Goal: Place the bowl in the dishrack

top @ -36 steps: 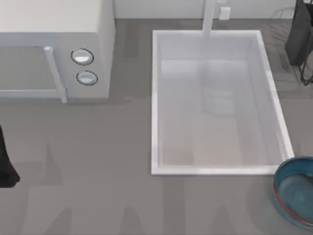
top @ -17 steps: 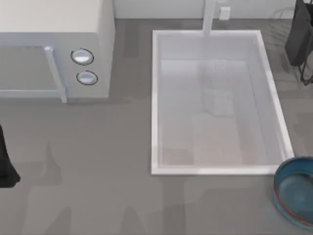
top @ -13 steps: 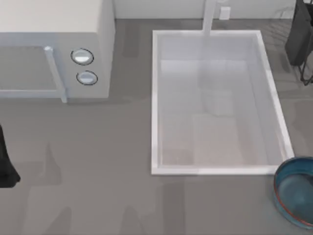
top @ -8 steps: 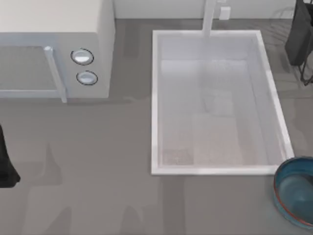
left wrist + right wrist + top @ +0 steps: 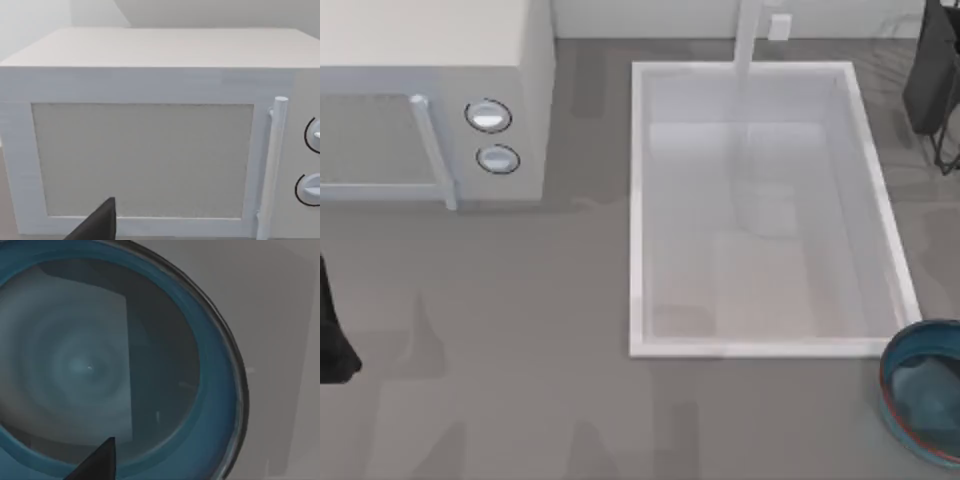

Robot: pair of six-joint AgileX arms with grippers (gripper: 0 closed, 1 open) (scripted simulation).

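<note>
Right gripper (image 5: pixel 92 465) hangs directly above the bowl (image 5: pixel 923 403), which sits at the counter's (image 5: pixel 520 380) front right corner, just beside the sink's (image 5: pixel 635 250) near rim. Judged purpose: alignment for a rim grasp. Whether its fingers are apart or together cannot be told. The dishrack (image 5: pixel 942 110) stands at the back right edge. Left gripper (image 5: pixel 95 227) is parked at the left edge, finger state likewise indeterminate. Its wrist view shows the microwave (image 5: pixel 150 130) door face; the top view shows the bowl-to-rack layout.
</note>
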